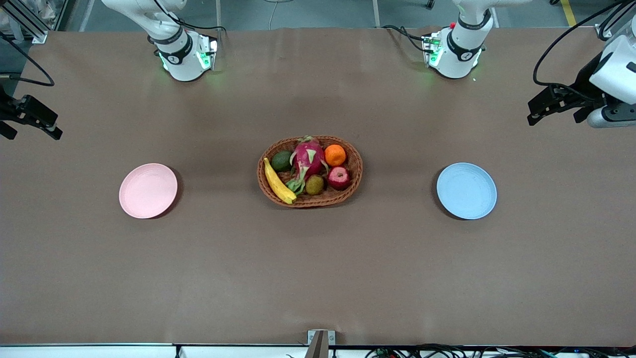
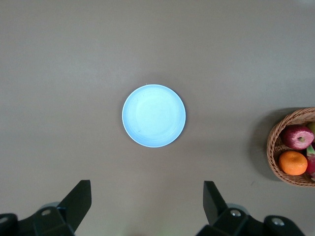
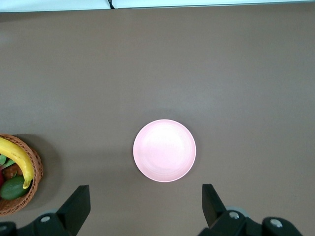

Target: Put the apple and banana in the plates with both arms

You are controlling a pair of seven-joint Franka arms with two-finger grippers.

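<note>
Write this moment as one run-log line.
stage: not started | apple, banana: in basket | pink plate, blue plate: empty | left gripper, right gripper: open, raised at table ends

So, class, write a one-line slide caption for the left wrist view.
Open left end effector above an empty blue plate, basket with apple nearby.

Table (image 1: pixel 318 278): brown matte surface, carrying three things in a row.
Wicker basket (image 1: pixel 354 175): oval, at the middle of the table.
Pink plate (image 1: pixel 148 190): toward the right arm's end, well apart from the basket.
Blue plate (image 1: pixel 466 191): toward the left arm's end, well apart from the basket.
</note>
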